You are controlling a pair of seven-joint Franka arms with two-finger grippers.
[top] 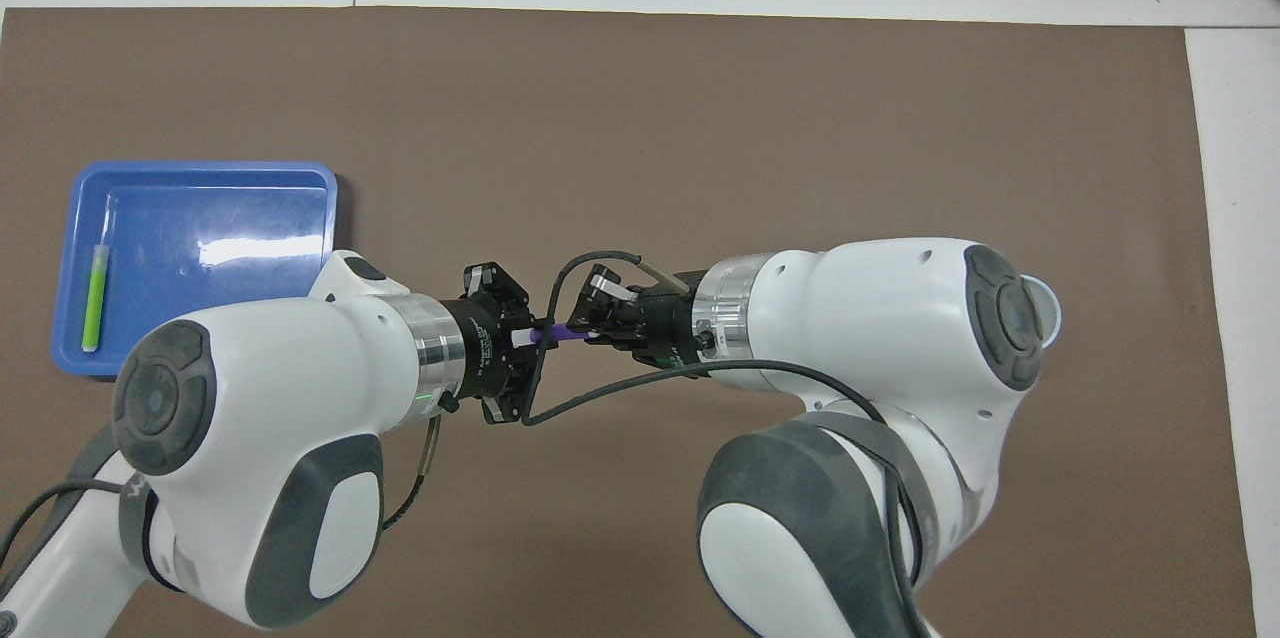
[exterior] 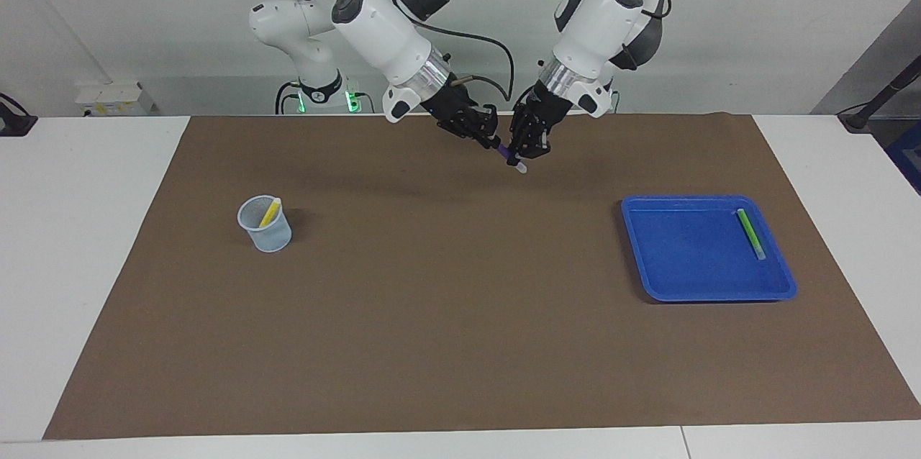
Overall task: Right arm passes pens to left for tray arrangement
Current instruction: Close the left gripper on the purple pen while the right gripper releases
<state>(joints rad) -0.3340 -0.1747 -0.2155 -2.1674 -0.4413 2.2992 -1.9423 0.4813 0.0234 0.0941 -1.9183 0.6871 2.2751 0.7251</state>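
Brown mat [exterior: 460, 315] covers the counter; the blue tray [exterior: 651, 279] at the left arm's end holds 1 green pen [exterior: 750, 233], a cup [exterior: 265, 224] holds 1 yellow pen [exterior: 270, 212]. Above the mat, the right end effector [exterior: 483, 134] and left end effector [exterior: 524, 146] both clamp the purple pen [exterior: 508, 155]. If either pulls before the right releases, the pen could twist free and drop.

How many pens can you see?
3. The green pen lies in the blue tray, the yellow pen stands in the cup, and both arms hold the purple pen above the mat.
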